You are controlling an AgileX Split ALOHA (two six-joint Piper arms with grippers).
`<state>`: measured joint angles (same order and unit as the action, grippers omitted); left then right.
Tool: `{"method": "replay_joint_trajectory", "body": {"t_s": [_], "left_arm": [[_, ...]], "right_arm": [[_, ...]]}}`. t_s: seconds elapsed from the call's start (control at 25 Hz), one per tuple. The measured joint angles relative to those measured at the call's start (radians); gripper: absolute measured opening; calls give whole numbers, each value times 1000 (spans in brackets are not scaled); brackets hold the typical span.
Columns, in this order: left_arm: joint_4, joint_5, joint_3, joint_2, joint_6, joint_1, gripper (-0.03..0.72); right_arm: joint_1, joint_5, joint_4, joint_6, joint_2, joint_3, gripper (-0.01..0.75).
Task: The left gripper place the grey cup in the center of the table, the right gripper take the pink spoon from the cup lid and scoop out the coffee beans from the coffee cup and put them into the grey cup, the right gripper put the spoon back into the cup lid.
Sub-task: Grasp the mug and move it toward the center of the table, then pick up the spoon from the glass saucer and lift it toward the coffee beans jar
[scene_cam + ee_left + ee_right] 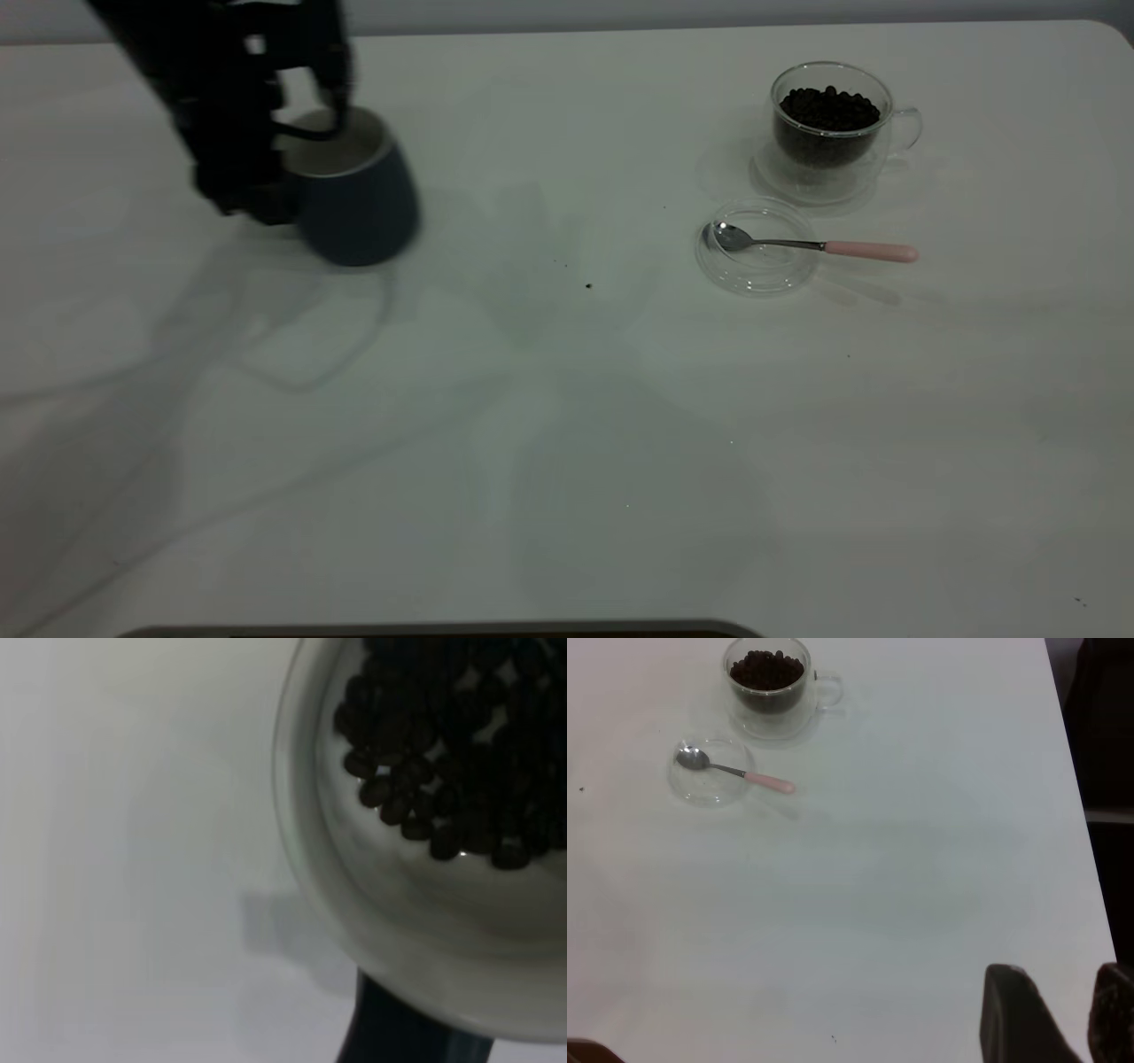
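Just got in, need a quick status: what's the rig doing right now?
The left claw has the grey cup by its rim at the table's far left, not yet at the center. The left wrist view shows beans already inside that cup. The right claw sits back near the table's right edge, away from everything. The spoon rests untouched with its bowl in the lid, handle sticking out, beside the glass cup full of coffee beans.

A plain pale grey wall strip point(620, 13) runs behind the far edge of the white worktop point(567, 461). A dark grey curved rim point(443, 629) shows at its near edge. Small dark specks point(588, 285) lie near the middle. A dark shadowed area point(1107, 726), too dim to identify, lies past one side edge.
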<state>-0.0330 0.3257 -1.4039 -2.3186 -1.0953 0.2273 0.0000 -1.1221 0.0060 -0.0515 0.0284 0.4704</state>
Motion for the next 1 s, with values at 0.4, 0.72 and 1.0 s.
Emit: {"method": "replay_joint_trajectory", "body": {"t_s": [0.4, 0.72, 1.0], "left_arm": [[96, -144, 0, -5, 38, 179, 569], [97, -98, 0, 118, 138, 189, 569], [96, 159, 0, 441, 407, 188, 569]], "right_arm": [[0, 0, 0, 0, 0, 0, 239], [0, 0, 0, 0, 0, 0, 239], [0, -1, 0, 0, 0, 0, 239]]}}
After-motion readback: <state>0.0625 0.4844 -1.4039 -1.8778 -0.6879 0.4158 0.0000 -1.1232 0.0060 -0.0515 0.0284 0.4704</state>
